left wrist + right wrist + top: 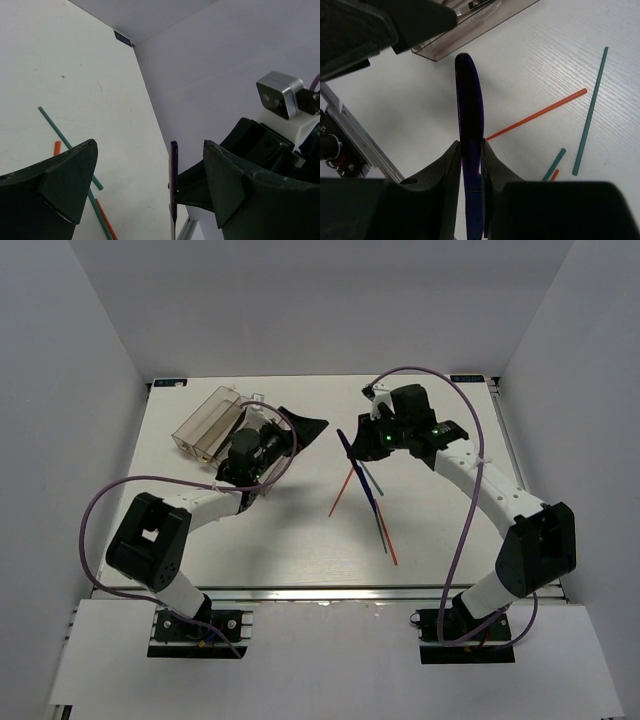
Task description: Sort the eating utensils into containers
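Observation:
My right gripper (372, 440) is shut on a blue knife (347, 446) and holds it above the table middle; in the right wrist view the knife (470, 105) sticks out from between the shut fingers (496, 167). My left gripper (303, 426) is open and empty, beside the smoky-brown tray (203, 420), its jaws facing the knife. In the left wrist view the knife (173, 172) stands upright between the open fingers (67, 175). Orange chopsticks (349, 490) and green chopsticks (372, 480) lie on the table below the knife, also in the right wrist view (540, 114).
The tray's near end shows at the top of the right wrist view (485, 17), with the left gripper's dark body (370, 30) beside it. Grey walls enclose the table on three sides. A second orange chopstick (386, 538) lies nearer the front.

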{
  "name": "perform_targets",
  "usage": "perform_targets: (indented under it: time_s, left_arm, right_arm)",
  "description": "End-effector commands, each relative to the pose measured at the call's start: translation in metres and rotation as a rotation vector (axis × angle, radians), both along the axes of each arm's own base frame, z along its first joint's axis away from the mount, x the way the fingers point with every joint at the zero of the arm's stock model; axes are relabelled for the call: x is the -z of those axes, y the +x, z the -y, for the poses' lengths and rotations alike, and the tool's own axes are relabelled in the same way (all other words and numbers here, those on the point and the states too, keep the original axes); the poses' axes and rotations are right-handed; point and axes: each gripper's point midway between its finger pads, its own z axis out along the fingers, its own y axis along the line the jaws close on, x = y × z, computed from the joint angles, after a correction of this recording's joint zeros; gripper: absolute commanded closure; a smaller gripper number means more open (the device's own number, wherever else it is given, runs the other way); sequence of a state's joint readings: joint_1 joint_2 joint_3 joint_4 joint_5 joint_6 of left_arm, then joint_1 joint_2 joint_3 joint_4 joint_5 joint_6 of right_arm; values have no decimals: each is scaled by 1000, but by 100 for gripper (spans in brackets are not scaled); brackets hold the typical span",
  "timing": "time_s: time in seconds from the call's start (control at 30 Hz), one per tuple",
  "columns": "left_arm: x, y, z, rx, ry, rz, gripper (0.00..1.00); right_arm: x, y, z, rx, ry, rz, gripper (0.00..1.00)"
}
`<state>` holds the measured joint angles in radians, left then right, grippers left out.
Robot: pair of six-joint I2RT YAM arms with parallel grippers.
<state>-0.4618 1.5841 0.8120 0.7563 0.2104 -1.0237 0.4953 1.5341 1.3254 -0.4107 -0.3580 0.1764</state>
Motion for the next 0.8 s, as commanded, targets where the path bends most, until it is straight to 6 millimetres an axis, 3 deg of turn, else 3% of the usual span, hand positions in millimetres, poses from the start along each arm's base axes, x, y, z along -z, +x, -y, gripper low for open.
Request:
perform_targets:
  time_s: [0.0,0.23,0.5,0.57,0.67,0.7,0.77]
  left_arm:
    - [-20,-15,17,79,-73,54,5]
    - [-32,-24,26,122,-106,77,6]
    - [4,-20,42,126,-14,-27,13]
    - [12,-18,44,116,9,-61,16]
    - [14,-15,46,113,23,-63,32]
    - [14,-14,47,115,20,-64,58]
    - [11,-12,50,128,28,-71,81]
  right_arm:
    - [-21,-2,-18,-57,79,32,100]
    - [-25,-5,-22,-50,75,49,100]
    - [-30,-8,-40,-37,31,94,100]
    - [-30,2,-35,38,-10,133,100]
    - [-29,0,-41,41,-33,137,100]
    - [-28,-1,-44,32,-35,138,100]
    - [-27,0,-48,38,-31,148,100]
